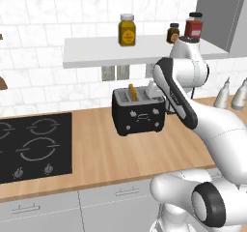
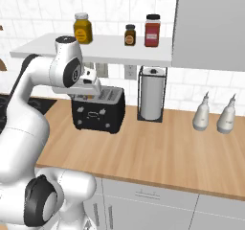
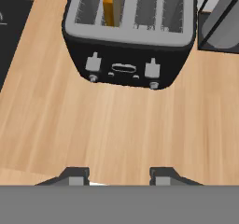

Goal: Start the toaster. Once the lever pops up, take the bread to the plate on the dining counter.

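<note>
Toaster point(image 2: 99, 113) is sitting on wood counter point(image 2: 162, 152); arm's hand is hovering in front of it, gripper probably hidden. Paper-towel holder point(image 2: 152, 95) is standing at toaster's 3 o'clock.

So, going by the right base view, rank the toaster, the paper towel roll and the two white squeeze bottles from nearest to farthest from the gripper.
1. toaster, just beyond the gripper.
2. paper towel roll, to the toaster's right.
3. near squeeze bottle, further right.
4. far squeeze bottle, rightmost on the counter.
</note>
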### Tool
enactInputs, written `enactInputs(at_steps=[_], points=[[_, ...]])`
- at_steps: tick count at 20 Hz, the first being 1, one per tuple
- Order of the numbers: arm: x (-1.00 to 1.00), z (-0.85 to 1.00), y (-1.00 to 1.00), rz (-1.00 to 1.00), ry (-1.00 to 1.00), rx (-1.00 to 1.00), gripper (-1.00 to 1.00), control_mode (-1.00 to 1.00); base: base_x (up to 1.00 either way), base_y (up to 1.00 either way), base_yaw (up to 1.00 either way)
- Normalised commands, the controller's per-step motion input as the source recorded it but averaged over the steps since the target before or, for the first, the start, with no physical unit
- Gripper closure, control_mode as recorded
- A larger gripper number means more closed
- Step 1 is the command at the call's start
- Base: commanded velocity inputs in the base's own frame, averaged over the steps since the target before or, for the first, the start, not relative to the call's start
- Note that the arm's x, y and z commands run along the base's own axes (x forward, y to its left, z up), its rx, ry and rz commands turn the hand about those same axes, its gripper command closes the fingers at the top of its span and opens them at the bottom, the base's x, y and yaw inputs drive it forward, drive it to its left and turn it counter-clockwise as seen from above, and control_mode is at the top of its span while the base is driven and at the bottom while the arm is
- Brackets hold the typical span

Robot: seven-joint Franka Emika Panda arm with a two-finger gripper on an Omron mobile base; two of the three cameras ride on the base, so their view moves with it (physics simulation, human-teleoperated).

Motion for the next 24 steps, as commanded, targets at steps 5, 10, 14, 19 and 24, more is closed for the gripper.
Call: enactInputs(at_steps=[5,10,14,19,24], points=[[0.00,-0.13,0.18,0.00,0.00,0.00,-1.00,-1.00,0.00,0.00,0.00],[0.01,-0.24,0.18,0.00,0.00,0.01,-1.00,-1.00,0.00,0.00,0.00],[0.21,-0.17,0.24,0.00,0.00,0.00,-1.00,-1.00,0.00,0.00,0.00],[0.33,-0.22,0.22,0.00,0.00,0.00,-1.00,-1.00,0.00,0.00,0.00],[0.43,-0.10,0.16,0.00,-0.04,0.00,1.00,-1.00,0.00,0.00,0.00]])
